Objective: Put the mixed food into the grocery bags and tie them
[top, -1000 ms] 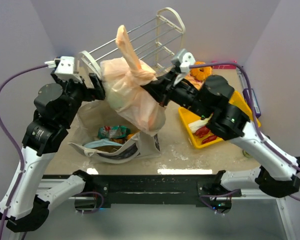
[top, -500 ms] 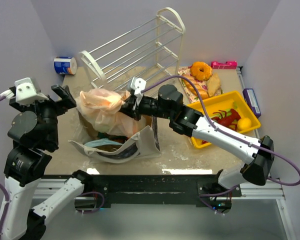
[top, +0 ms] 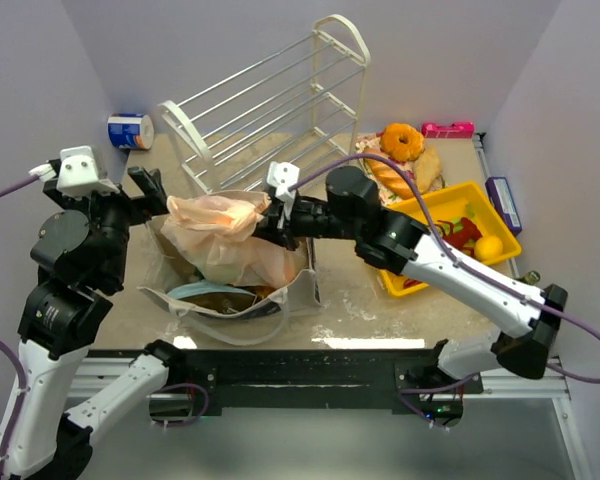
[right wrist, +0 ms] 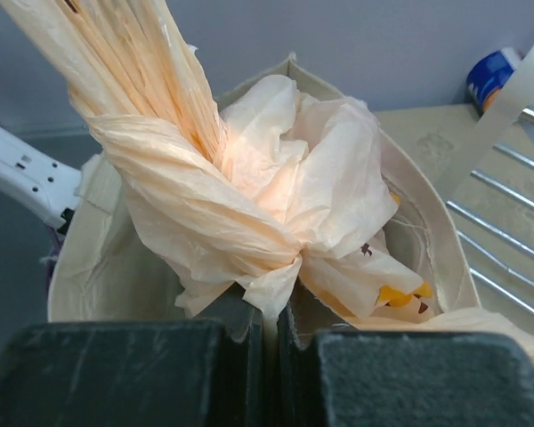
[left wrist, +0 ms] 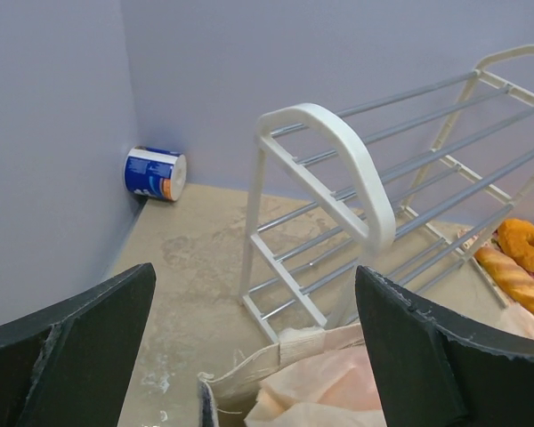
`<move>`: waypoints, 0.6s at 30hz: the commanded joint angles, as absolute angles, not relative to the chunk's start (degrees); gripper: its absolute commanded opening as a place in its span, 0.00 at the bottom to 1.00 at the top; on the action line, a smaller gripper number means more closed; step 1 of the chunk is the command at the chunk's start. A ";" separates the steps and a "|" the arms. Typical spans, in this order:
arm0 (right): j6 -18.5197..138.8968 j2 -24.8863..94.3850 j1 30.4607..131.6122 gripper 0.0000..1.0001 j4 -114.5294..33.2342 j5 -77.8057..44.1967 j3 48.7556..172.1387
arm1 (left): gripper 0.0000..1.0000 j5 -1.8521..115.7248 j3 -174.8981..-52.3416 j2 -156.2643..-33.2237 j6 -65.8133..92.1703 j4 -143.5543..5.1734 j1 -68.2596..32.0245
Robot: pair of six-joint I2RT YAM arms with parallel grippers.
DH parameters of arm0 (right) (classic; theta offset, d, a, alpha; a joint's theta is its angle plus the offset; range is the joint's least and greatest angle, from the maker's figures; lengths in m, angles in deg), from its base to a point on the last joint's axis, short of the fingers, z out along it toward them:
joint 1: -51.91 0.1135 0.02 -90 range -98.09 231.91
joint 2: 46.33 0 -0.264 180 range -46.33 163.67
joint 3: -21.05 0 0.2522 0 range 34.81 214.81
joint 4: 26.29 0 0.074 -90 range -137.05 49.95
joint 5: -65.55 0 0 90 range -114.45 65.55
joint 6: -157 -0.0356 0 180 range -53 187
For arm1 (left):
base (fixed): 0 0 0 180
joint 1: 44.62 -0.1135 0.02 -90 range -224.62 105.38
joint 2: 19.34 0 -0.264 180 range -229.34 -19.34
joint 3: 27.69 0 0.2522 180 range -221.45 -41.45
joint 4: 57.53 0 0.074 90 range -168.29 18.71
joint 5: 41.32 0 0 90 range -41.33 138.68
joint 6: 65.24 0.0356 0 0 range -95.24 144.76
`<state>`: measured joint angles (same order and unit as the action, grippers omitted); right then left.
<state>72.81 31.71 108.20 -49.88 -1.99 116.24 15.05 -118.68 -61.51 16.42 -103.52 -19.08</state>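
The peach-pink plastic bag is bunched and twisted at its top and sits in the mouth of the beige cloth tote. My right gripper is shut on the bag's gathered neck, with the plastic pinched between the closed fingers. Something yellow shows through the plastic. A light blue packet lies in the tote under the bag. My left gripper stands open at the tote's left, its fingers wide apart over the tote's rim with nothing between them.
A white wire rack lies tilted behind the tote. A blue-white roll sits in the back left corner. At the right, the yellow tray holds a red lobster and a yellow fruit. Bread loaves and a donut lie behind it.
The right gripper has brought the plastic bag down from high above the table into the tote. The left arm has drawn back to the left, away from the bag.
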 commanded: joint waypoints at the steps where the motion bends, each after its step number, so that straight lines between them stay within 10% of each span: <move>1: 75.09 40.49 108.42 0.00 -60.25 0.07 123.39 | 1.00 18.97 -118.79 -62.93 16.76 -101.26 -19.22; 13: 70.97 55.72 109.48 0.00 -69.86 -9.42 129.65 | 1.00 24.50 -122.66 -64.69 13.33 -103.73 -19.22; 16: 68.68 51.07 109.48 0.25 -67.66 -8.46 129.65 | 1.00 25.56 -120.65 -64.69 13.07 -102.85 -19.22; 18: 67.71 48.52 109.56 0.59 -66.43 -7.14 129.56 | 1.00 26.08 -118.89 -65.21 12.54 -101.97 -19.22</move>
